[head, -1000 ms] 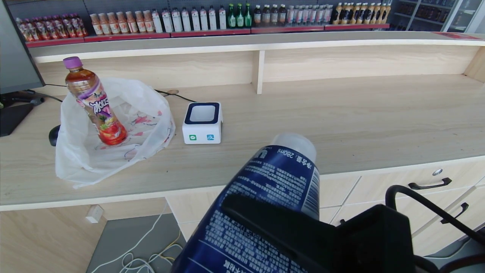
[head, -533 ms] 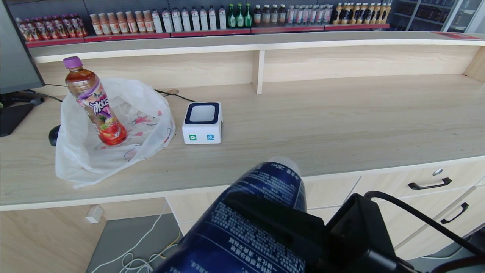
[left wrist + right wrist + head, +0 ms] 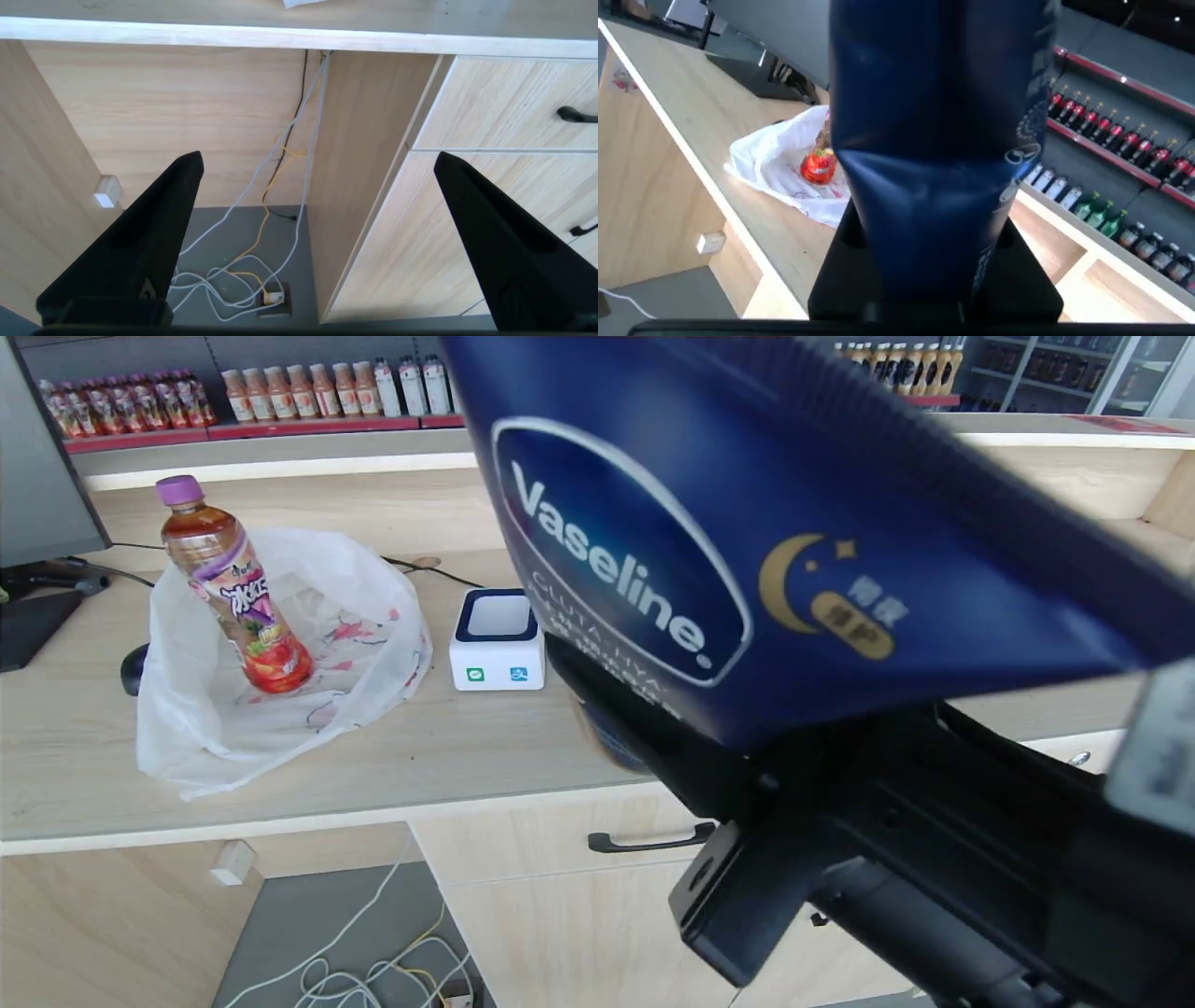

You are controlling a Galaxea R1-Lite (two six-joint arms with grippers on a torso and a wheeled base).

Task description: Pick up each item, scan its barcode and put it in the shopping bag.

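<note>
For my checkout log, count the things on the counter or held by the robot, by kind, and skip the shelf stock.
Drink bottle: 1
Blue container: 1
Shopping bag: 1
Scanner: 1
Total: 4

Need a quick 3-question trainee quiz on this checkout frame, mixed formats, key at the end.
1. True or false: the tea bottle sits inside the shopping bag.
2. The right end effector grips: A) blue lotion bottle; B) tea bottle; C) nothing.
3. Fill in: the left end effector is empty and ____.
Key: 1 true; 2 A; 3 open.
</note>
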